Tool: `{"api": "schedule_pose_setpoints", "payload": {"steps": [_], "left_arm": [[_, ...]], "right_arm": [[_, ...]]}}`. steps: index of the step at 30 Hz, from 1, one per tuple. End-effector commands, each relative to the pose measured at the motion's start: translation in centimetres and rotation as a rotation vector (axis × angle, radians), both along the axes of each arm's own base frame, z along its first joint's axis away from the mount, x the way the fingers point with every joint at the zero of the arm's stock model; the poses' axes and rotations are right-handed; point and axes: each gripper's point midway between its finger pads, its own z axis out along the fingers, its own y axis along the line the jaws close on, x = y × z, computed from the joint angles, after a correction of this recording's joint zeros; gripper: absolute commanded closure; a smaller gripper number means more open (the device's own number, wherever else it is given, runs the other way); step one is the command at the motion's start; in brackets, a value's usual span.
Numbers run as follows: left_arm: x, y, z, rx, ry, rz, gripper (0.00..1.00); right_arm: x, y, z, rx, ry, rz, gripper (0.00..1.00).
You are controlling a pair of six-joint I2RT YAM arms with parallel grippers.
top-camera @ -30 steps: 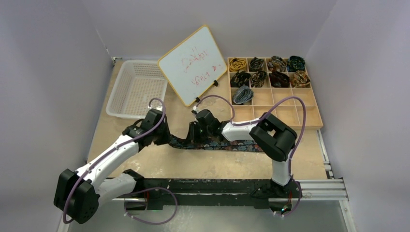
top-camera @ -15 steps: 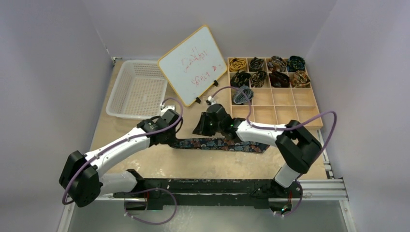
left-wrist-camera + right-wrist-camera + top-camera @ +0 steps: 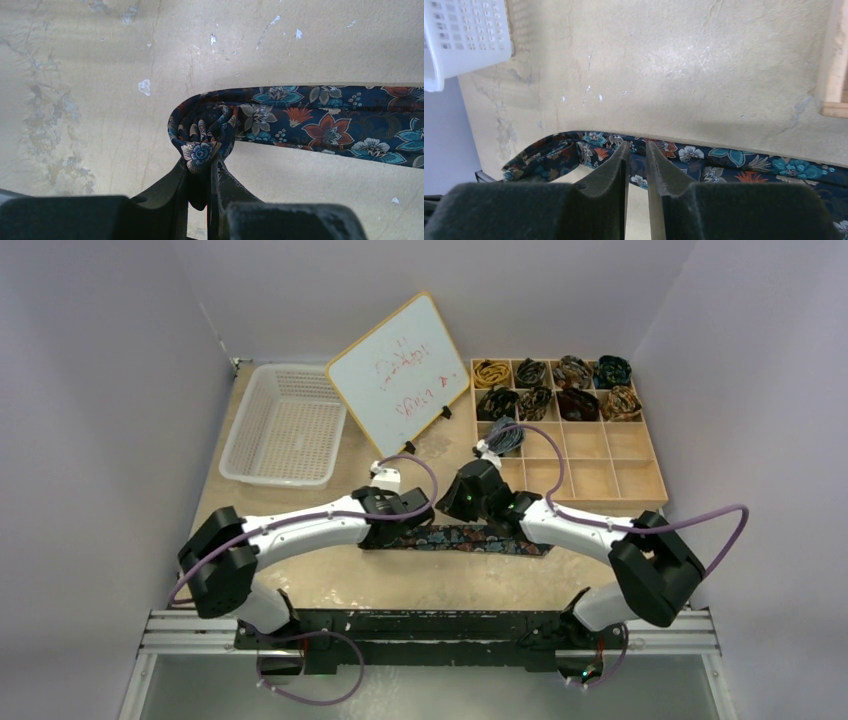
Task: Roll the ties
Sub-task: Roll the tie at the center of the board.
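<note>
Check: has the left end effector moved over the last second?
Yes. The left end effector, shut on the floral tie, has moved right, away from the white basket, toward the wooden organizer.

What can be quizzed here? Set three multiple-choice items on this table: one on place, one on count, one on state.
1. The white plastic mesh basket stands:
A. left of the tilted whiteboard
B. inside the tray
C. between the arm bases

2. Coiled ties in the wooden compartment tray:
A. four
B. nine
C. twelve

3. The navy floral fabric tie has its left end:
A. flat, untouched
B. coiled, pinched in the left gripper
C. hanging off the table

Key: A, the basket sits at far left beside the board; B, four, four and one; B, the left wrist view shows the pinched coil.
</note>
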Motion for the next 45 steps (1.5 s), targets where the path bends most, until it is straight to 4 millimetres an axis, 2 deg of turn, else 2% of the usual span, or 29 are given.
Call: {"api": "schedule_pose_setpoints", "payload": {"steps": [1,6,8,15,21,24,27,30,32,35,37,39,41,42,43,45], "left_arm": [[0.1,-1.0,0.6,0.045,-0.064,0.065,1.0],[0.4,-4.3,-0.4,0.035,-0.038,0.022,0.94],[0.6,-5.6,-0.6,0.015,-0.027,-0.002,0.88],[1.2,-9.0,-1.0,-0.085,-0.011,-0.105,0.78],[0.9,-11.4,-2.8,-0.144,0.045,-0.195,0.66],[1.1,-12.8,-2.5,-0.194,0.041,-0.237,0.59],[1.1,-14.3,-1.6,-0.261,0.04,-0.291,0.57],[0.9,-15.0,-0.8,-0.331,0.05,-0.328,0.56],[1.0,-14.9,0.3,-0.375,0.044,-0.321,0.55],[1.0,-14.6,3.4,-0.473,0.002,-0.348,0.55],[1.3,-13.4,4.9,-0.515,-0.027,-0.324,0.54],[1.6,-11.8,6.0,-0.557,-0.041,-0.303,0.53],[1.9,-10.4,6.4,-0.609,-0.05,-0.3,0.52],[2.0,-9.4,6.4,-0.627,-0.053,-0.289,0.51],[2.1,-8.5,6.2,-0.643,-0.05,-0.269,0.5],[2.5,-6.2,5.8,-0.667,-0.045,-0.217,0.47]], "right_arm": [[0.5,-1.5,0.3,-0.005,-0.016,-0.068,0.79],[0.2,-1.8,-0.1,0.002,-0.007,-0.064,0.78],[0.0,-1.9,-0.2,0.006,-0.005,-0.056,0.77],[-0.4,-2.7,-0.4,0.015,-0.002,-0.054,0.76],[-0.5,-3.0,0.1,0.034,-0.013,-0.037,0.66],[-0.2,-3.2,1.0,0.036,-0.044,-0.03,0.6],[0.2,-3.9,1.4,0.024,-0.072,-0.029,0.53],[0.8,-4.5,1.5,0.011,-0.083,-0.026,0.49],[1.1,-4.5,2.0,0.016,-0.109,0.008,0.45],[1.6,-3.5,3.5,0.027,-0.19,0.101,0.42],[1.7,-2.3,5.0,0.056,-0.295,0.206,0.38],[1.9,-1.3,6.7,0.065,-0.44,0.311,0.29],[1.7,-0.1,7.9,0.077,-0.551,0.427,0.22],[1.8,0.3,8.1,0.067,-0.592,0.468,0.13],[1.7,0.6,8.2,0.058,-0.634,0.509,0.09],[1.2,1.4,7.8,0.023,-0.728,0.622,0.07]]}}
